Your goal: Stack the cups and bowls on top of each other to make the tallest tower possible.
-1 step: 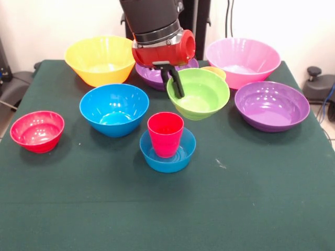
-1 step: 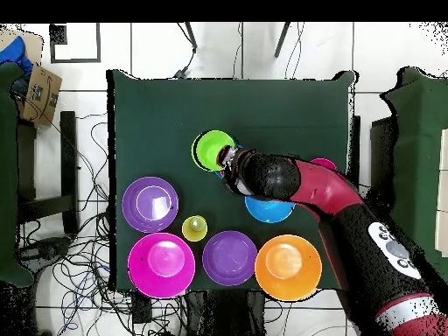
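From my end, the red cup point(image 1: 165, 134) stands in the small blue bowl point(image 1: 167, 152) near-centre on the desk; the fingers point(image 1: 175, 82) pinch the lime green bowl point(image 1: 198, 93) by its left rim, lifted, just right and beyond (needs shifting left).

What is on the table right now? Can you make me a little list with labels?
tower so far: red ribbed plastic cup standing in the small blue plastic bowl
tool: gripping the rim of the lime green plastic bowl
bowls waiting: large yellow bowl, large pink bowl, medium blue bowl, small red bowl, purple bowl, second purple bowl behind the tool
yellow plastic cup: peeking out behind the green bowl
table: dark green cover
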